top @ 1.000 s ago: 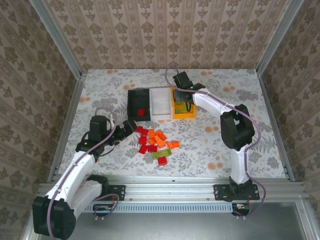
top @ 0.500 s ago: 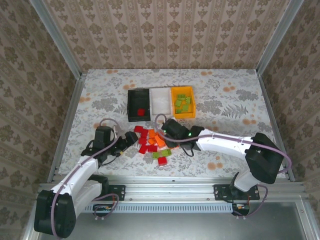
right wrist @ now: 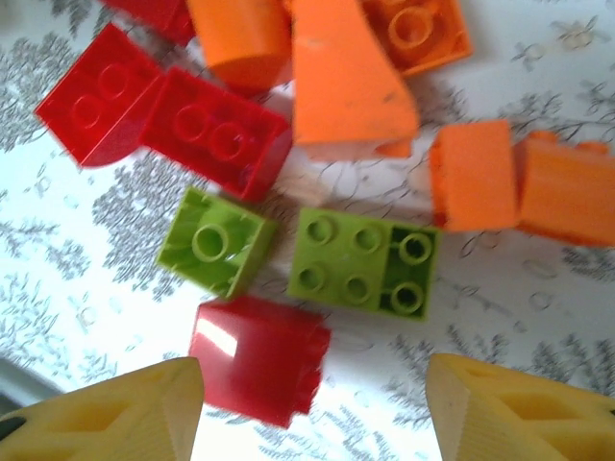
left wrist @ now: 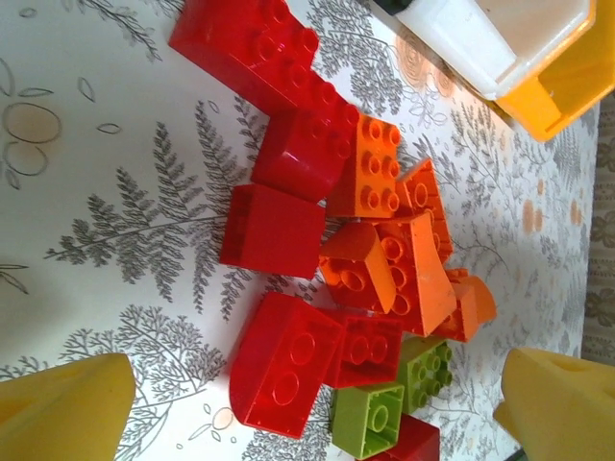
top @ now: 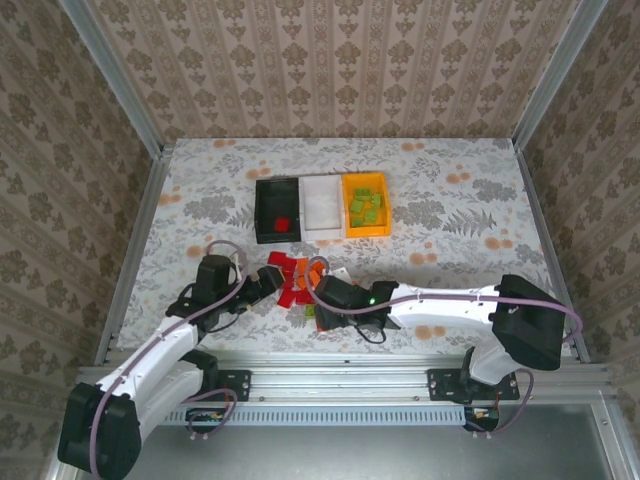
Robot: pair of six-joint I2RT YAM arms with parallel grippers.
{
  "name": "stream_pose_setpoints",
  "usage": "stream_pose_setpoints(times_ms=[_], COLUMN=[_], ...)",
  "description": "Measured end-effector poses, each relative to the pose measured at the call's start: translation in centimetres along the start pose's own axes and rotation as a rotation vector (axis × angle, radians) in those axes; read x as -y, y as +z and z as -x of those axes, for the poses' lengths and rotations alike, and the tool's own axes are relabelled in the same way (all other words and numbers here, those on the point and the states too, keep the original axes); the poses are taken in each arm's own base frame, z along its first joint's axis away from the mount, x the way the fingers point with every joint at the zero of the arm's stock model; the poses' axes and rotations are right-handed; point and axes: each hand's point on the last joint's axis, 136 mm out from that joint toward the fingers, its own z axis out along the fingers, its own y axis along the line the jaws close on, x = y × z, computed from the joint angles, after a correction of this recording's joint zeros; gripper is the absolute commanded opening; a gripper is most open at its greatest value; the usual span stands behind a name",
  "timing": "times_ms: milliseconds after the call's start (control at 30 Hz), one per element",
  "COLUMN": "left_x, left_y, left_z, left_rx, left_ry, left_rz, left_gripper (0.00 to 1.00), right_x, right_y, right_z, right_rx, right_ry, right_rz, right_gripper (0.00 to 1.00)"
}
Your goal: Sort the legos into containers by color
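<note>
The legos (top: 296, 277) lie in a loose pile of red, orange and light green bricks in front of the containers: a black bin (top: 278, 211) with one red brick, a white bin (top: 322, 205), and an orange-yellow bin (top: 366, 204) with several green bricks. My left gripper (top: 264, 287) is open at the pile's left edge; its wrist view has a red curved brick (left wrist: 284, 373) and a green brick (left wrist: 369, 419) between its yellow fingertips (left wrist: 67, 415). My right gripper (right wrist: 312, 408) hovers open over the pile's near side, straddling a red brick (right wrist: 258, 357), with two green bricks (right wrist: 363, 261) just beyond.
Metal frame rails (top: 130, 250) and patterned walls close in the flowered table (top: 450, 250). The right arm's forearm (top: 440, 303) lies low along the near edge. Open tabletop stretches to the right of the pile and to the left of the bins.
My right arm has swung back from over the orange-yellow bin to the near side of the pile and its jaws have opened. My left gripper has crept closer to the pile.
</note>
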Motion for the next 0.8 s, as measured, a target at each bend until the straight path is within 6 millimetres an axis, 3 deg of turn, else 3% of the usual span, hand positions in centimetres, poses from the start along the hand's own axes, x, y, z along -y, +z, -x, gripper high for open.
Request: stream_pose_setpoints(times_ms=[167, 367, 567, 800], left_x=[-0.4, -0.5, -0.4, -0.7], left_y=[-0.3, -0.8, -1.2, -1.8], left_z=[0.2, 0.1, 0.2, 0.5], left_rx=[0.022, 0.026, 0.039, 0.057], left_ry=[0.003, 0.004, 0.003, -0.003], left_rz=[0.022, 0.029, 0.023, 0.028], left_gripper=[1.00, 1.00, 1.00, 1.00], right_x=[-1.6, -1.7, -2.4, -1.7], right_y=[0.8, 2.4, 3.5, 3.8], right_z=[-1.2, -2.1, -1.7, -1.4], right_rx=[-0.034, -0.068, -0.074, -0.070], right_ry=[-0.004, -0.006, -0.011, -0.008], right_rz=[-0.003, -0.036, -0.050, -0.077], right_gripper=[0.67, 0.63, 0.56, 0.47])
